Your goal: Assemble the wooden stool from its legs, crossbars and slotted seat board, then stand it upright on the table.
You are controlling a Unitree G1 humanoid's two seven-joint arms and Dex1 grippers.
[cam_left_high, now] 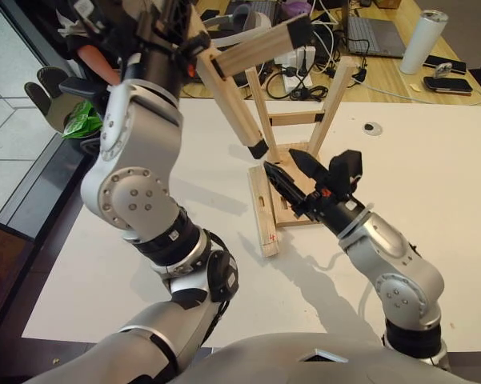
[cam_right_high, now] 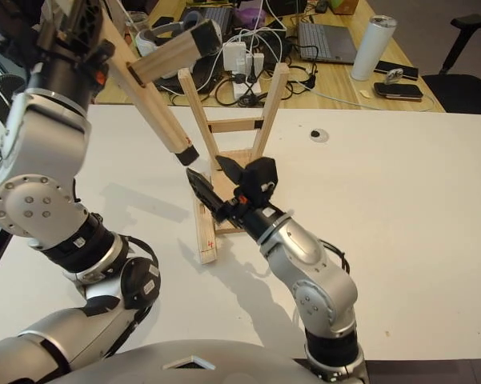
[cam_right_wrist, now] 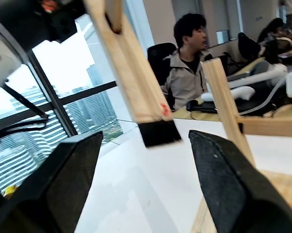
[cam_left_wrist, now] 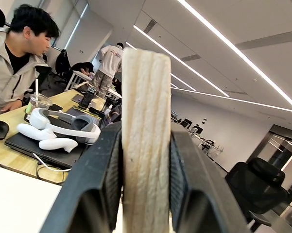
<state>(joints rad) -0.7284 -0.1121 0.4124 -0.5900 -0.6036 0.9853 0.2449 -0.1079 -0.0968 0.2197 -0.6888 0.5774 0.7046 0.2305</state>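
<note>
My left gripper [cam_left_high: 186,50] is raised high at the back left and is shut on a wooden leg frame [cam_left_wrist: 146,145]. One leg of that frame [cam_left_high: 238,104] slants down to a black tip well above the seat board; a crossbar fixed to the leg [cam_left_high: 264,48] points right. The slotted seat board [cam_left_high: 264,220] lies flat on the white table, and two legs [cam_left_high: 260,100] joined by a crossbar [cam_left_high: 296,118] stand up from it. My right gripper [cam_left_high: 294,172] hovers open well over the board, below the hanging black tip [cam_right_wrist: 158,132], with nothing between its fingers [cam_right_wrist: 63,184].
Behind the white table [cam_left_high: 432,200] is a wooden desk with a laptop [cam_left_high: 372,36], a white headset [cam_right_high: 172,32], cables, a power strip, a tumbler [cam_left_high: 422,40] and phones. A cable grommet [cam_left_high: 373,128] is set in the tabletop to the right. The table's left edge drops to the floor.
</note>
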